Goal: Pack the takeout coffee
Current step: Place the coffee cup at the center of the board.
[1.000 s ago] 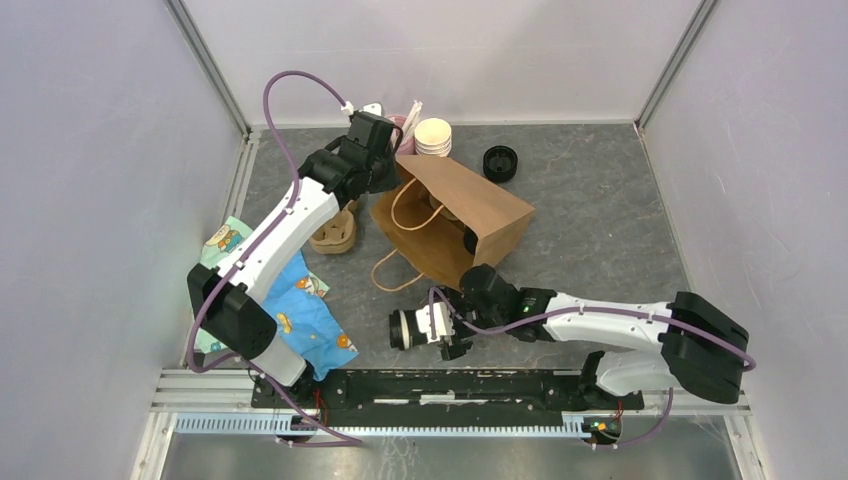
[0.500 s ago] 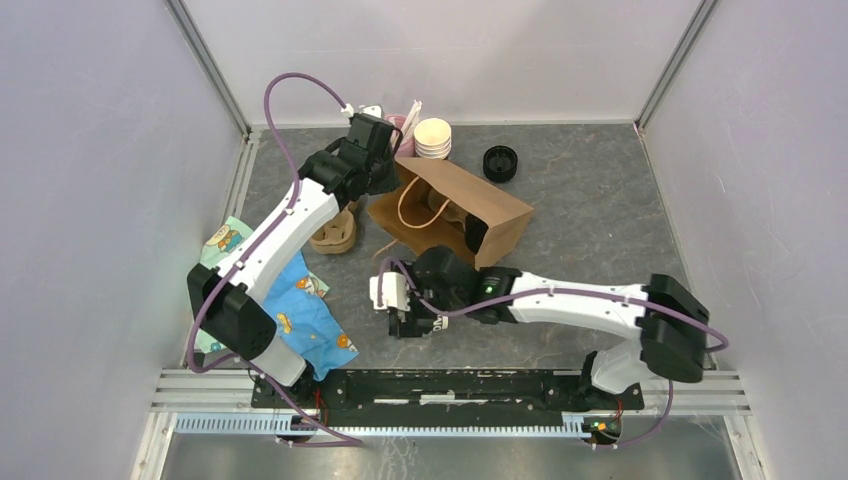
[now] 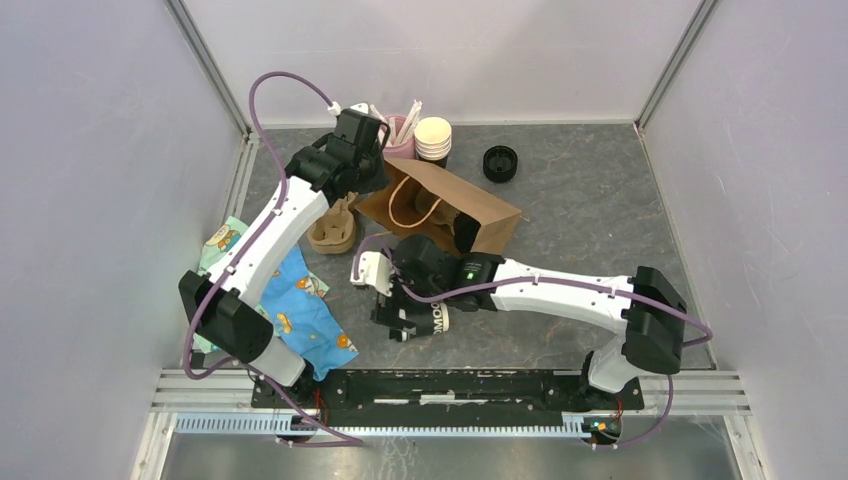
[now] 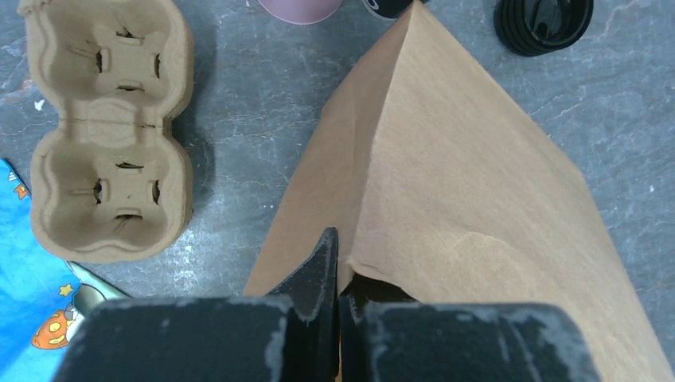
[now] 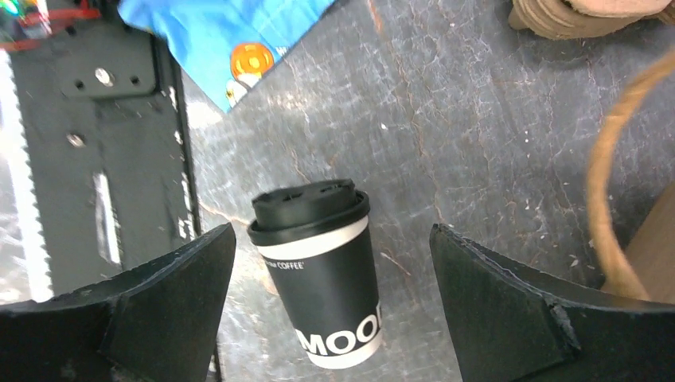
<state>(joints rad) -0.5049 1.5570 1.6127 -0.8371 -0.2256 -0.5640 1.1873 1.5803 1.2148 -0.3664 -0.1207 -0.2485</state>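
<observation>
Got the takeout coffee (image 5: pixel 318 270) lying on its side on the table (image 3: pixel 590 200), roughly 6 o'clock of the brown bag (image 3: pixel 480 210), lid end toward 9 in the top view. Sitting below the right gripper (image 5: pixel 330 235) fingers, spread wide, touching neither. Seeing the left gripper (image 4: pixel 337 263) at the bag's 10 o'clock corner, fingers pinched together on the paper edge. Also spotting a cup carrier (image 4: pixel 103 127) at the bag's 9, lid stack (image 4: pixel 541 20) around 2.

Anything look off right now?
Yes: the takeout coffee lies on its side on the table, lid on, no spill visible, below the open fingers of the right gripper. The brown bag lies sideways too, edge pinched by the left gripper.
</observation>
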